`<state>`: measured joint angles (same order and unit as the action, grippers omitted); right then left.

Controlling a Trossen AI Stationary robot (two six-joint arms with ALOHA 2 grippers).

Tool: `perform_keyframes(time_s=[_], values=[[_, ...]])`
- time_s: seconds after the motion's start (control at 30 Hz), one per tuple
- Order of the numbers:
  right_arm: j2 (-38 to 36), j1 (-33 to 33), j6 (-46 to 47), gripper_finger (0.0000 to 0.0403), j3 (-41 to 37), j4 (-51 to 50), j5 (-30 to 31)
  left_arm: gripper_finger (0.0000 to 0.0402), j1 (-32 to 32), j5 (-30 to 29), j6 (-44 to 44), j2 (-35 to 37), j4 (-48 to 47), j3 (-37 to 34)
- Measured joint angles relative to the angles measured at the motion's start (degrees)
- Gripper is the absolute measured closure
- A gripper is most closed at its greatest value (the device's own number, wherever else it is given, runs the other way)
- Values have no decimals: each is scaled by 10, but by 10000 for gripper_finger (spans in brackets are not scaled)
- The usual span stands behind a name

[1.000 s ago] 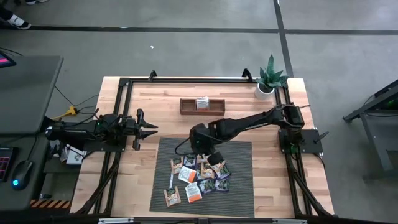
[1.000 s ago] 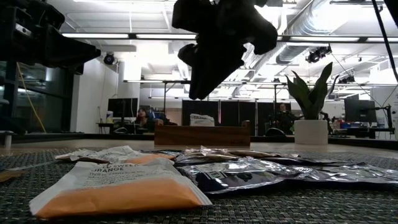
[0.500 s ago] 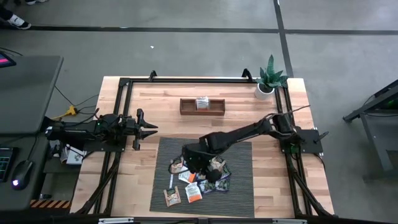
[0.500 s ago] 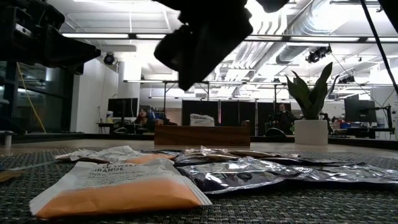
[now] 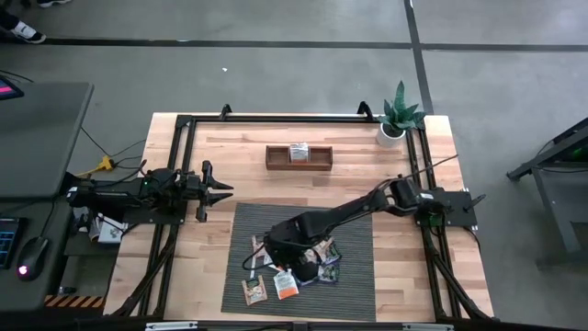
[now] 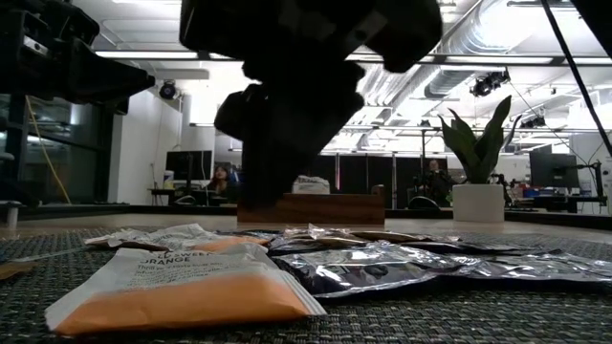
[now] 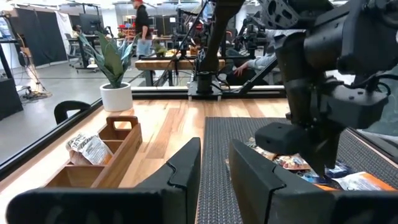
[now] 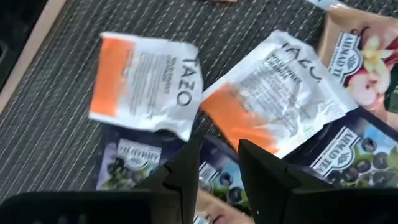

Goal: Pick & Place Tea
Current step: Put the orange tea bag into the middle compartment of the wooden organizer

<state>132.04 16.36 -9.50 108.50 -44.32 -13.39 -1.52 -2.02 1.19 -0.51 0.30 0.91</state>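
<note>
Right gripper [image 8: 217, 168] hovers just above the tea [image 8: 273, 93].

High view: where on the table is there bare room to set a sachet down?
Free: bare wood between the wooden tray and the mat, and the mat's right strip. Crowded: the mat's centre, where the tea sachets pile under the right gripper. The left gripper waits at the left.

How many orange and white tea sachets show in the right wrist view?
2: one orange sachet mostly on the mat, another beside it, overlapping dark blue sachets. Others may lie outside this view.
</note>
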Motion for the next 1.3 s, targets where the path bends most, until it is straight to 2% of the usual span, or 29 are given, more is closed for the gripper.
perform_keyframes(time_s=[0.23, 0.6, 1.3], values=[[4, 11, 5, 292, 3, 4, 36, 319, 0, 0, 0, 0, 0, 0], [15, 22, 21, 238, 4, 15, 39, 319, 0, 0, 0, 0, 0, 0], [31, 36, 63, 236, 3, 38, 36, 319, 0, 0, 0, 0, 0, 0]])
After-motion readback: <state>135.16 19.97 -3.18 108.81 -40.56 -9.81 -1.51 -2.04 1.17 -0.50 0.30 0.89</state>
